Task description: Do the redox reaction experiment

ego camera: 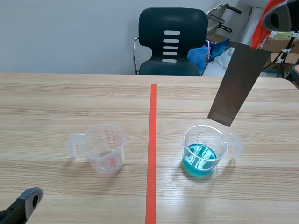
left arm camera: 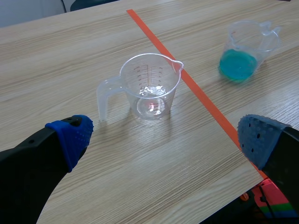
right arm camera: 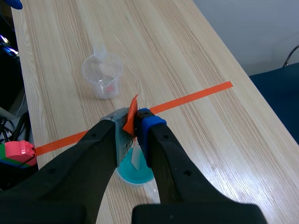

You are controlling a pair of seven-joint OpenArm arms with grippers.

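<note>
A clear measuring cup [ego camera: 206, 151] holding blue liquid stands right of the tape line; it shows ahead of the left gripper too [left arm camera: 244, 52] and under the right gripper [right arm camera: 134, 173]. A grey metal strip [ego camera: 236, 83] with an orange tab hangs tilted above that cup, its lower end just over the rim. My right gripper [right arm camera: 133, 122] is shut on the strip's top, high above the table [ego camera: 275, 16]. A second clear cup [ego camera: 103, 147], nearly empty, stands left of the line [left arm camera: 149, 85] [right arm camera: 103, 74]. My left gripper [left arm camera: 163, 135] is open, well above the table near the table's front edge [ego camera: 25, 201].
An orange-red tape line [ego camera: 152, 149] runs down the table's middle. A dark chair [ego camera: 171, 42] stands behind the far edge, with boxes and bags [ego camera: 219, 46] to its right. The table's edge lies close to my left gripper [left arm camera: 224, 196].
</note>
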